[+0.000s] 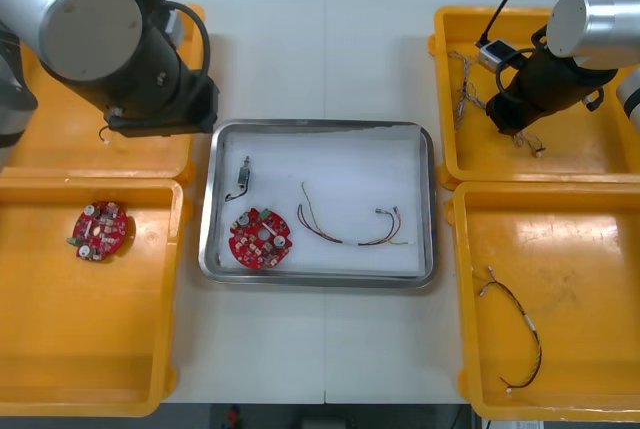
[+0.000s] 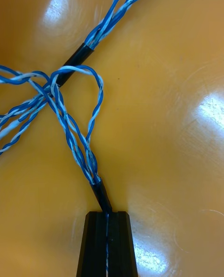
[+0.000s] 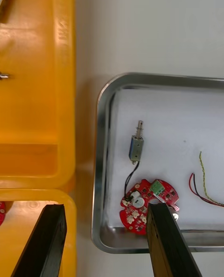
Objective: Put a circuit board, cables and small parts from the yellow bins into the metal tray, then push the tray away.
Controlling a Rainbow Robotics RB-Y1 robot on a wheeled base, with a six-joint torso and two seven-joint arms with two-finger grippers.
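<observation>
Light table (image 1: 320,49), tray (image 1: 318,126) with board (image 1: 260,239), part (image 1: 242,179), red cable (image 1: 345,242) | right gripper (image 2: 108,216) clamped on blue cable (image 2: 88,162), far right bin (image 1: 590,139) | left gripper (image 3: 105,207) spread, moving beside tray edge | risk: tangled loops snagging, slipping from thin pinch

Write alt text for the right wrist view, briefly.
The right gripper is shut on the black-sleeved end of a twisted blue and white cable, low over the floor of a yellow bin. The cable loops away from the gripper and crosses more blue and white strands beyond.
</observation>
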